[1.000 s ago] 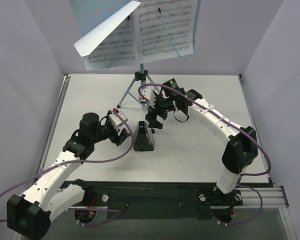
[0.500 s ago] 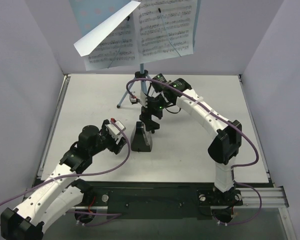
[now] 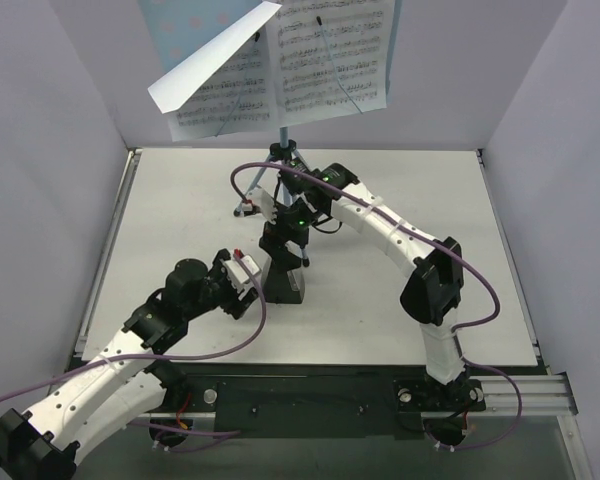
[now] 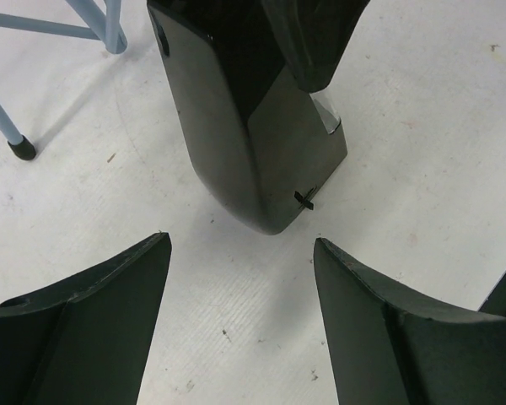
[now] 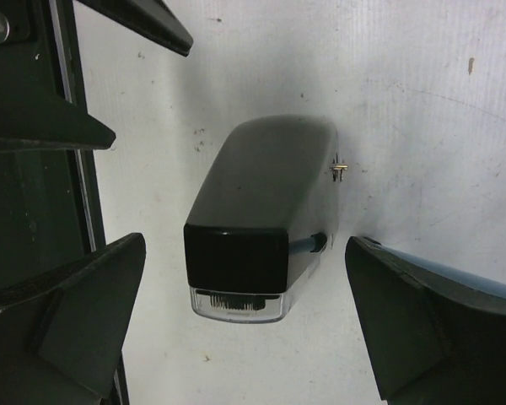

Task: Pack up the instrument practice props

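Looking steeply down from above and behind the arm bases over the whole bench (image 3: pixel 180 220), then close and low past the left gripper (image 4: pixel 240 253) toward the metronome (image 4: pixel 244 126) and a music stand (image 4: pixel 2 118) leg, then almost straight down past the right gripper (image 5: pixel 245 240) onto that same metronome (image 5: pixel 261 194), common to all three views.

Flat white matte surface (image 3: pixel 180 200), lightly speckled and scuffed where seen close in the wrist views; enclosed on three sides by plain pale lavender-grey panels: left wall (image 3: pixel 40 150), back wall (image 3: pixel 440 100), right wall (image 3: pixel 570 120); thin grey metal strip (image 3: pixel 110 240) along the surface's left edge; black base plate (image 3: pixel 310 395) and silver aluminium rail (image 3: pixel 525 385) bordering the near edge; lighting soft and even, shadows faint.
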`<action>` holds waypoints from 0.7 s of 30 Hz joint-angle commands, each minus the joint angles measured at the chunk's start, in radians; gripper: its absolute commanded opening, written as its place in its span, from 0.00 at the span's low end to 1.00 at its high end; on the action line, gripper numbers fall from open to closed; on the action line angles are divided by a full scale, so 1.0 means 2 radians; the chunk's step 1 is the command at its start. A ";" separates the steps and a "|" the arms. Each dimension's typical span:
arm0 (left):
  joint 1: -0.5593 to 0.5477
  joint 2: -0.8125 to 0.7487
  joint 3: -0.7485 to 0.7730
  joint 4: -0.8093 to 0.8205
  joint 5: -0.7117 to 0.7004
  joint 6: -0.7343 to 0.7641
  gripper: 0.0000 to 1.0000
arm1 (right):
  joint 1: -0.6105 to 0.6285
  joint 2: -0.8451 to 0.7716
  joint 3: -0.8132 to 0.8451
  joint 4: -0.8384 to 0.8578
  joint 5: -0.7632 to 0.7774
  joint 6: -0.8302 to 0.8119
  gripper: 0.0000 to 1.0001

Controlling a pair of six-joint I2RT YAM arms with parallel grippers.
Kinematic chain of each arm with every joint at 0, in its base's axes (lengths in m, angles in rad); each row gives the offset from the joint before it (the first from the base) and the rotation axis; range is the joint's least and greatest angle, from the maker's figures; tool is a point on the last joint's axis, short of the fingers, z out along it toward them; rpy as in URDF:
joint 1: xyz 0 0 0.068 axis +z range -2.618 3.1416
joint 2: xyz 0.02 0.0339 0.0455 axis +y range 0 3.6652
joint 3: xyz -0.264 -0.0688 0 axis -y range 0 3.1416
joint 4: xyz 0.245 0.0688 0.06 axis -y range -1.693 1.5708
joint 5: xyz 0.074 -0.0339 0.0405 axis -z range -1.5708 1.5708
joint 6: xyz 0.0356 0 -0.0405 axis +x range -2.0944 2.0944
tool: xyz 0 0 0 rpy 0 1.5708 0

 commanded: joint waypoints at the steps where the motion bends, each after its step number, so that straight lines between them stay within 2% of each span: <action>1: -0.003 -0.004 -0.004 0.001 0.000 0.004 0.79 | 0.019 0.002 0.002 0.023 0.039 0.058 1.00; 5: -0.003 -0.002 -0.007 -0.002 0.000 0.011 0.79 | 0.038 0.008 -0.010 0.050 0.084 0.087 0.91; 11: -0.003 0.000 -0.011 0.007 0.001 0.019 0.79 | 0.046 0.005 -0.025 0.069 0.153 0.129 0.89; 17: 0.005 0.004 -0.019 0.025 0.013 0.022 0.78 | 0.035 -0.002 -0.049 0.078 0.182 0.147 0.84; 21: 0.012 0.015 -0.017 0.038 0.027 0.020 0.79 | 0.019 -0.004 -0.054 0.080 0.177 0.163 0.74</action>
